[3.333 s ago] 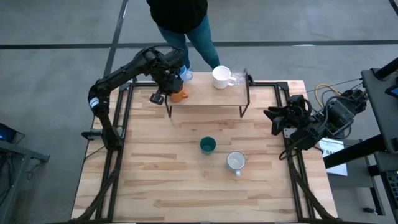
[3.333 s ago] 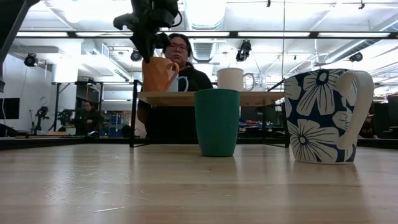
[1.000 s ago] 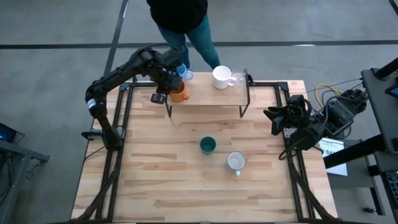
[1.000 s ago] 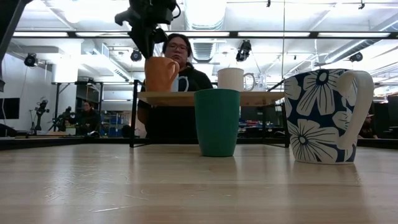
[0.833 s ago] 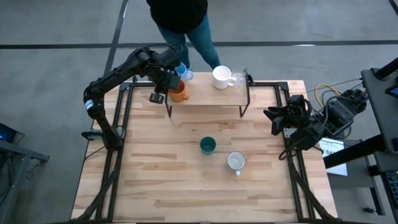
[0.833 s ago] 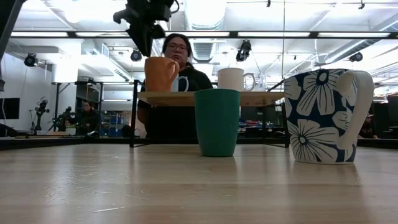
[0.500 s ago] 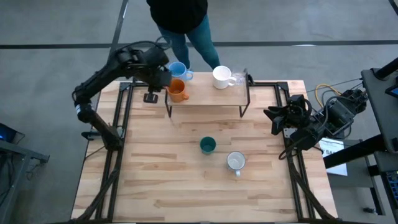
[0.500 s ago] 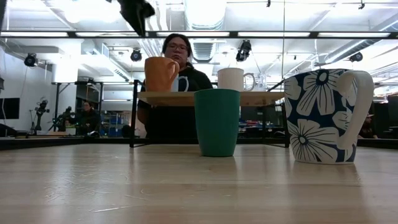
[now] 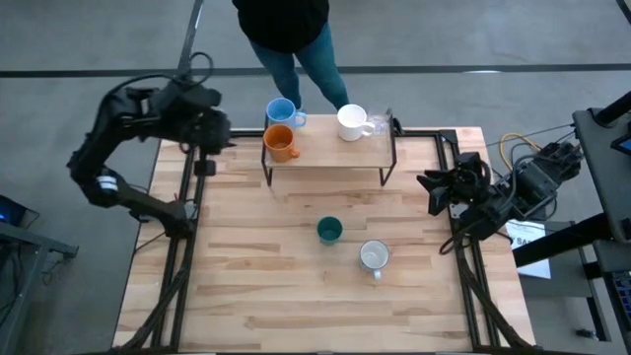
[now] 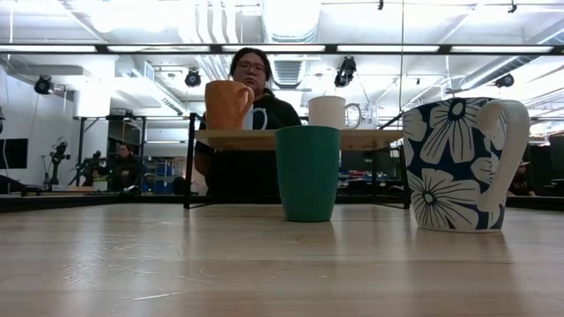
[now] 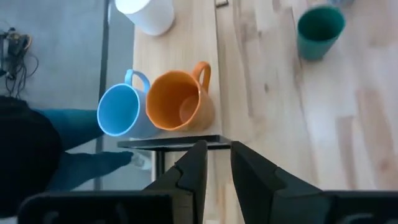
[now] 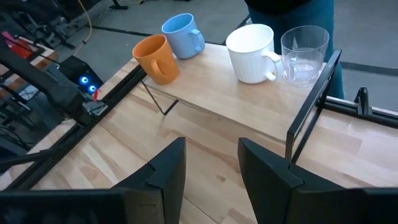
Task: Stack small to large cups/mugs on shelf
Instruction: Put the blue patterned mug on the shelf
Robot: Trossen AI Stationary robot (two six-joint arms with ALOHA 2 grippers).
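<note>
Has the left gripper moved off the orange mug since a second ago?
Yes. The left gripper has pulled away from the orange mug, which stands on the shelf, out over the table's left edge.

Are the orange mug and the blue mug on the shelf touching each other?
Touching. The left wrist view, looking down, shows the orange mug and the blue mug with rims meeting, no gap between them.

Overhead, table-level, two wrist views; shelf [image 9: 325, 156] shared
</note>
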